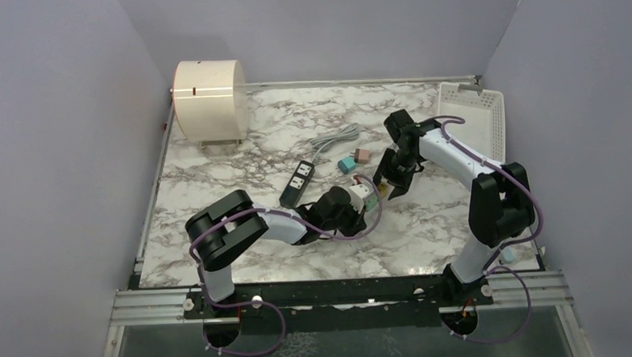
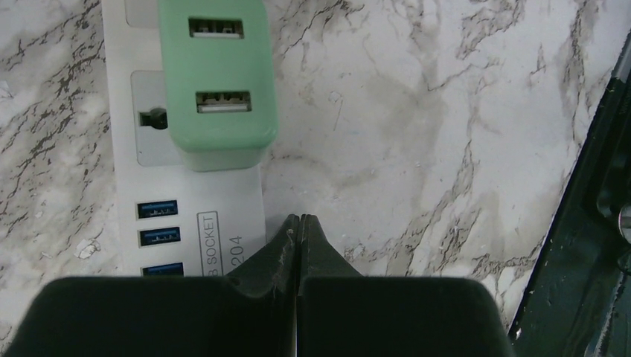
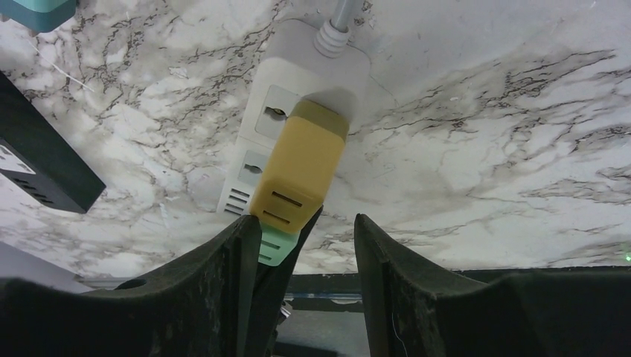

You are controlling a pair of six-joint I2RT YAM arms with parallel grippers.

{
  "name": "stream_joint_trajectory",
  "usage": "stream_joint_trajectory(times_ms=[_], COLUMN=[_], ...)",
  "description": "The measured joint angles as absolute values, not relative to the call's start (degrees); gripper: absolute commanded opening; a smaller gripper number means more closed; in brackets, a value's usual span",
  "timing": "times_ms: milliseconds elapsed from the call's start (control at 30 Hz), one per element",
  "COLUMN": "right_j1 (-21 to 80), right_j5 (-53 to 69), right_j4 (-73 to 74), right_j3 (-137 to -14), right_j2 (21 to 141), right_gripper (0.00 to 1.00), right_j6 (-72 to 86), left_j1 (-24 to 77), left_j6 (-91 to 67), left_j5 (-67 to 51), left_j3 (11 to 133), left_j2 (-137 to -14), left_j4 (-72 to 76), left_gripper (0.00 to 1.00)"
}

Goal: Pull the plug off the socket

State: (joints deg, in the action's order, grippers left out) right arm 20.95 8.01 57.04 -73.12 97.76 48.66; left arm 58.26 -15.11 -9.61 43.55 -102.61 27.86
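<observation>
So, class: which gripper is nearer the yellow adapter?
Right. The right gripper hovers at the yellow adapter; the left gripper is at the power strip's other end, beyond the green adapter.

I am operating in a robotics lab test cell. I see plain lavender panel walls [image 1: 57, 140] enclosing three sides of a white marble-patterned bench [image 1: 425, 222]. A silver aluminium extrusion rail [image 1: 147, 305] along the bench's near edge carries the white-and-black left arm [image 1: 251, 228] and right arm [image 1: 471, 161], both trailing purple cables.

Smooth marble-look table [image 2: 446, 111]; matt green plastic plug [image 2: 216, 74]; smooth white plastic socket [image 2: 223, 195].
</observation>
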Motion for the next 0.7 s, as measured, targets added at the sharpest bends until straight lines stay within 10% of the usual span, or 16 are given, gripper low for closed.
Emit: stream_joint_trajectory(times_ms=[467, 700], right_j1=[21.3, 21.3], right_j5=[4.6, 3.6], right_j4=[57.8, 58.1], right_j3=[-78.2, -79.2], right_j2=[102.5, 102.5], right_gripper=[0.55, 0.55], right_j6=[48.4, 47.2], left_j1=[55.9, 49.6], left_j6=[-20.2, -20.7], left_j5=[-21.5, -19.0], left_j3=[40.1, 36.0], left_j2=[-88.7, -76.2], left_j4=[31.4, 34.6], left_gripper=[0.0, 0.56])
